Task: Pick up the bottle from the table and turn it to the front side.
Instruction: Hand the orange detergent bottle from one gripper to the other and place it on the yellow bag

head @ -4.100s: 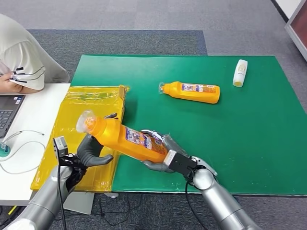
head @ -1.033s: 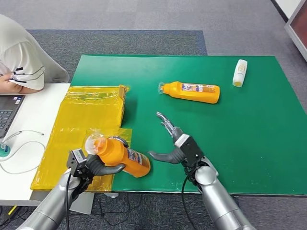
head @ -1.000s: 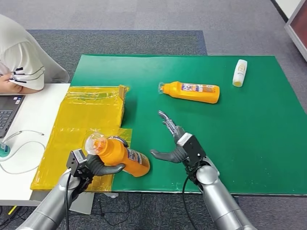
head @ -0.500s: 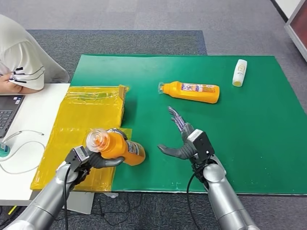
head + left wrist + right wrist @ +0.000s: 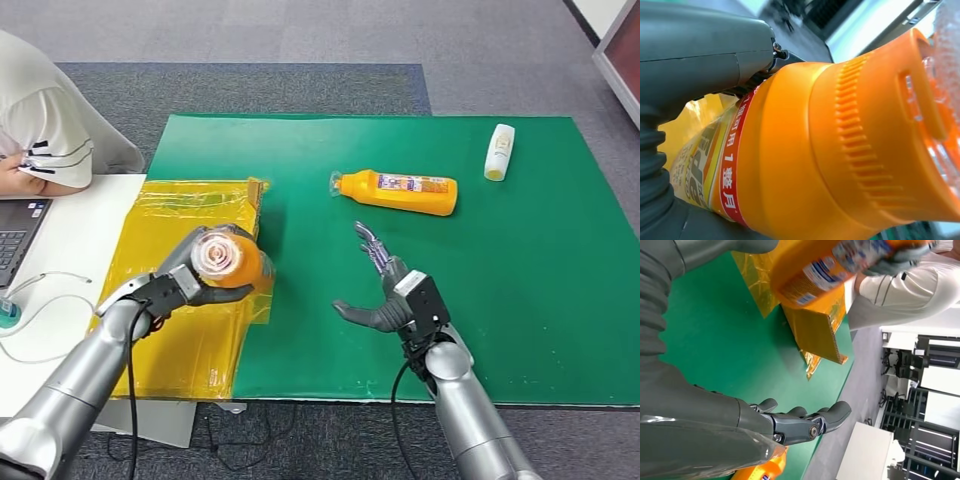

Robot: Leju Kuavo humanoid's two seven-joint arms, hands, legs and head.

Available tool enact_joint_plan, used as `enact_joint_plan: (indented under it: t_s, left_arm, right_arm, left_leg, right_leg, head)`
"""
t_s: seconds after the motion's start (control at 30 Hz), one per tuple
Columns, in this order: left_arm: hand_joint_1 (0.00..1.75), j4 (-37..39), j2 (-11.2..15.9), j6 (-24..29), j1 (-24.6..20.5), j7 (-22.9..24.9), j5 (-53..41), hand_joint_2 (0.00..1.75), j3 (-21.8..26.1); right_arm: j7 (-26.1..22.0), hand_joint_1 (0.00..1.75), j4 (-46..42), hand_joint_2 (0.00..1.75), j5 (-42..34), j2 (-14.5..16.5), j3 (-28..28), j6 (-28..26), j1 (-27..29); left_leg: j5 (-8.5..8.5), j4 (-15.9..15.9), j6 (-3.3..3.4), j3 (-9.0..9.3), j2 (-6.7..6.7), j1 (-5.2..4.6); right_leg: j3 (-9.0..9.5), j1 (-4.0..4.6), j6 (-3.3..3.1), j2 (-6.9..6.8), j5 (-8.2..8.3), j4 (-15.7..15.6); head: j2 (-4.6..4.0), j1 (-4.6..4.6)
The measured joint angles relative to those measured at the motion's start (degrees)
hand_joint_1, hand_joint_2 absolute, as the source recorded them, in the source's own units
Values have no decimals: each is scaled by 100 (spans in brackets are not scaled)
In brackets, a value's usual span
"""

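My left hand [image 5: 192,282] grips an orange bottle [image 5: 226,262] and holds it upright above the yellow wrapped box [image 5: 181,290], its clear cap facing the head camera. The left wrist view shows the bottle [image 5: 821,150] close up, with its ribbed orange neck and red label band, and my thumb [image 5: 704,60] against it. My right hand [image 5: 385,295] hovers open over the green mat [image 5: 528,290], fingers spread, empty. A second orange bottle [image 5: 400,192] lies on its side farther back on the mat. The right wrist view shows my spread fingers [image 5: 802,422] and the held bottle [image 5: 828,267].
A small white bottle [image 5: 500,152] lies at the mat's far right. A white table [image 5: 68,250] with a laptop [image 5: 16,235] and cables stands to the left, where a person in a light top [image 5: 45,120] sits. Grey carpet surrounds the mat.
My left hand has tipped the bottle upright over the yellow box. My right hand let go earlier and drifted slightly right, open.
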Motion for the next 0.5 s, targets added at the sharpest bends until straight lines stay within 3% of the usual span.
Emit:
enact_joint_plan:
  t_s: [0.27, 0.5]
  left_arm:
    - [175, 401, 155, 411, -974, 1341, -1501, 175, -762]
    - [175, 1133, 70, 280, -1579, 1736, -2223, 175, -1489]
  right_arm:
    - [-2, 0, 46, 175, 82, 5, -34, -61, -5]
    - [12, 0, 92, 175, 145, 50, -36, -50, -16]
  left_leg:
    - [5, 0, 0, -5, 0, -1]
    - [7, 4, 1, -6, 0, -1]
  right_leg:
    - [-2, -1, 3, 0, 7, 0]
    - [-4, -2, 5, 1, 10, 0]
  head:
    - [-1, 2]
    - [-1, 1]
